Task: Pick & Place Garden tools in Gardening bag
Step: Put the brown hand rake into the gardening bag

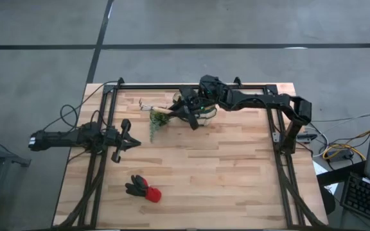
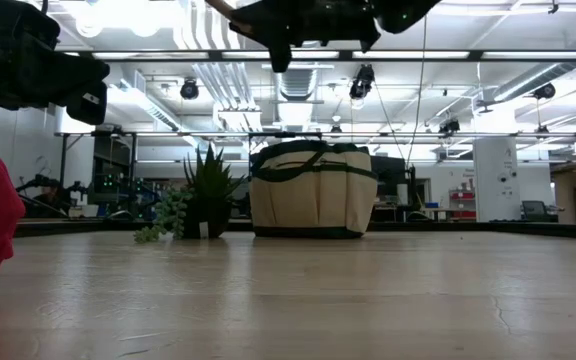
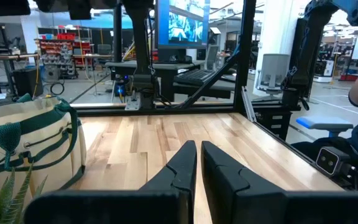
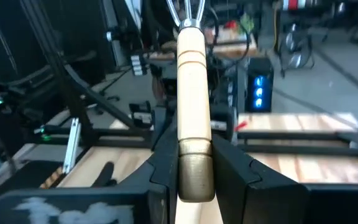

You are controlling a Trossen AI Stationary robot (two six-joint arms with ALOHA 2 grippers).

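I have the right claw (image 4: 194, 168) clenched around the thin wooden-handled hand tool (image 4: 190, 93), its pale turned handle running forward between the fingers to a brassy ferrule and thin metal prongs. In the overhead view that arm reaches across the far side of the pale wood-plank surface (image 1: 223, 173), and its claw hangs above the small round tan fabric bag with dark green trim and handles (image 2: 313, 190), which stands upright near the far edge, just beside the small green potted plant (image 2: 203, 195).

As I judge it, the step in hand is the drop into the bag. To do it well I would centre the tool over the bag's mouth, tip the prongs downward, and lower until the metal end is inside the rim before letting go, keeping clear of the green handles so the tool does not hang on them. I would also stay off the plant's leaves.

The left claw (image 3: 197, 165) waits low over the surface on its own side, fingers nearly together and holding nothing. The black-and-red pair of gloves (image 1: 143, 189) lies near the front edge, well apart from the bag.

I can read no brand, label or writing on the bag or tool.
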